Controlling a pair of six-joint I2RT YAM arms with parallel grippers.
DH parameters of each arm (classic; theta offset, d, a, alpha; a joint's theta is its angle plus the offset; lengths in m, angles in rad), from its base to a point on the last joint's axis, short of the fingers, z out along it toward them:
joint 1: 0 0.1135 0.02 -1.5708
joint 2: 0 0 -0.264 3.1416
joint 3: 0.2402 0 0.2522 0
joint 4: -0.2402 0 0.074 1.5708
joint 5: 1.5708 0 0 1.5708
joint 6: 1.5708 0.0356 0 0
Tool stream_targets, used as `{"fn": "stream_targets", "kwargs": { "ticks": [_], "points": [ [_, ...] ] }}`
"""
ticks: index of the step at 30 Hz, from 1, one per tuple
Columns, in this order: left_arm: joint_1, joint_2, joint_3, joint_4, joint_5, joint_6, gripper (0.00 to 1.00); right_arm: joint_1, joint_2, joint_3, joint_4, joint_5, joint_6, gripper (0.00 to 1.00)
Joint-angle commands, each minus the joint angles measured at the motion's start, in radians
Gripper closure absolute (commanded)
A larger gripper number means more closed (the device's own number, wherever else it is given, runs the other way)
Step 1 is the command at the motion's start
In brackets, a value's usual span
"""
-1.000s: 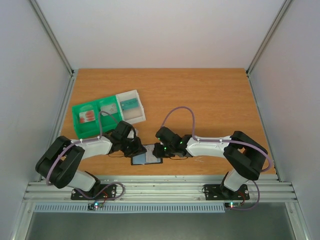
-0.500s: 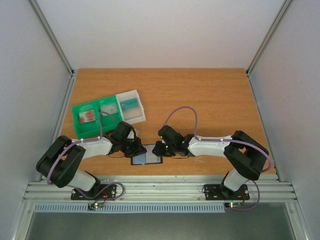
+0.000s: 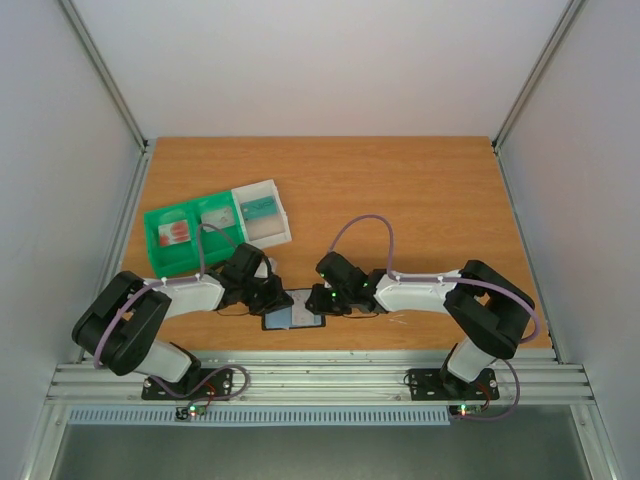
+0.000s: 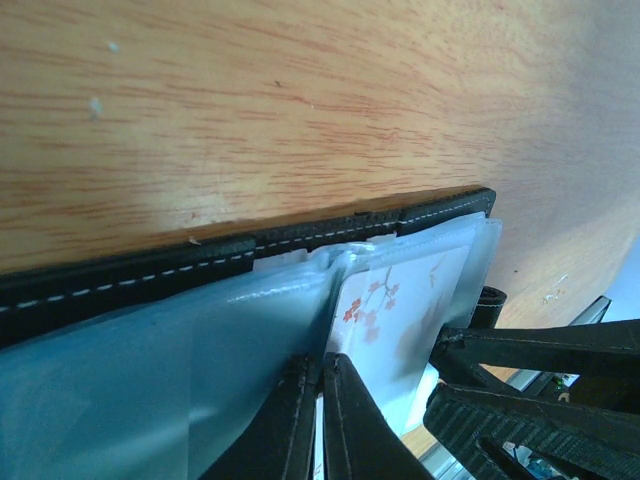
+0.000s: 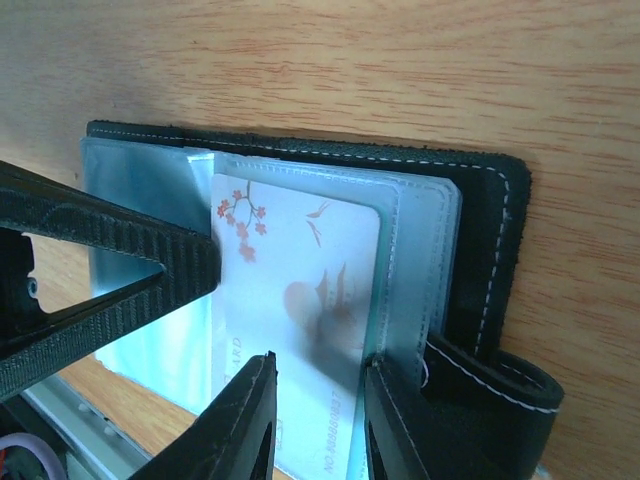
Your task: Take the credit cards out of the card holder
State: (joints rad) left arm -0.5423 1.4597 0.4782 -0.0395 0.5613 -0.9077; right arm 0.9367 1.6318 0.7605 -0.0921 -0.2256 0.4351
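The card holder [image 3: 300, 318], a black bifold wallet, lies open near the table's front edge, its pale blue pockets up. It also shows in the left wrist view [image 4: 200, 262] and the right wrist view [image 5: 490, 230]. A whitish credit card with red blossoms [image 5: 300, 270] sits in a pocket and also shows in the left wrist view [image 4: 400, 300]. My left gripper [image 3: 280, 300] [image 4: 320, 375] is pinched shut on a raised fold of pocket sleeve at the wallet's middle. My right gripper [image 3: 318, 300] [image 5: 318, 400] is open, its fingertips resting on the card and on the pocket edge.
A green compartment tray [image 3: 160, 250] stands at the back left with a red-blotched card [image 3: 175, 233] in it. A clear-white plastic box [image 3: 270, 235] adjoins it, holding a teal card [image 3: 258, 208]. The table's front edge and a metal rail lie just beyond the wallet.
My right gripper has shifted slightly. My left gripper and the wallet have stayed in place.
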Motion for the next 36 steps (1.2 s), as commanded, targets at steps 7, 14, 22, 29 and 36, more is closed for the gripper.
{"fn": "stream_targets", "kwargs": {
  "ticks": [7, 14, 22, 29, 36],
  "points": [
    [0.004, -0.007, -0.028, 0.005, -0.016, 0.001, 0.92, -0.037, 0.016, -0.053, 0.235, -0.12, 0.069, 0.73],
    [0.004, -0.09, -0.032, -0.029, -0.006, -0.035, 0.81, -0.039, -0.03, -0.043, 0.124, -0.062, 0.053, 0.73],
    [0.006, -0.237, 0.035, -0.288, -0.139, 0.019, 0.74, -0.04, -0.026, -0.044, 0.034, -0.04, 0.047, 0.72],
    [0.019, -0.232, 0.046, -0.417, -0.249, 0.074, 0.74, -0.039, 0.038, -0.026, 0.041, -0.056, 0.051, 0.72],
    [0.032, -0.226, 0.014, -0.404, -0.258, 0.084, 0.78, -0.039, -0.027, -0.027, -0.006, -0.014, 0.039, 0.7]
  ]
}}
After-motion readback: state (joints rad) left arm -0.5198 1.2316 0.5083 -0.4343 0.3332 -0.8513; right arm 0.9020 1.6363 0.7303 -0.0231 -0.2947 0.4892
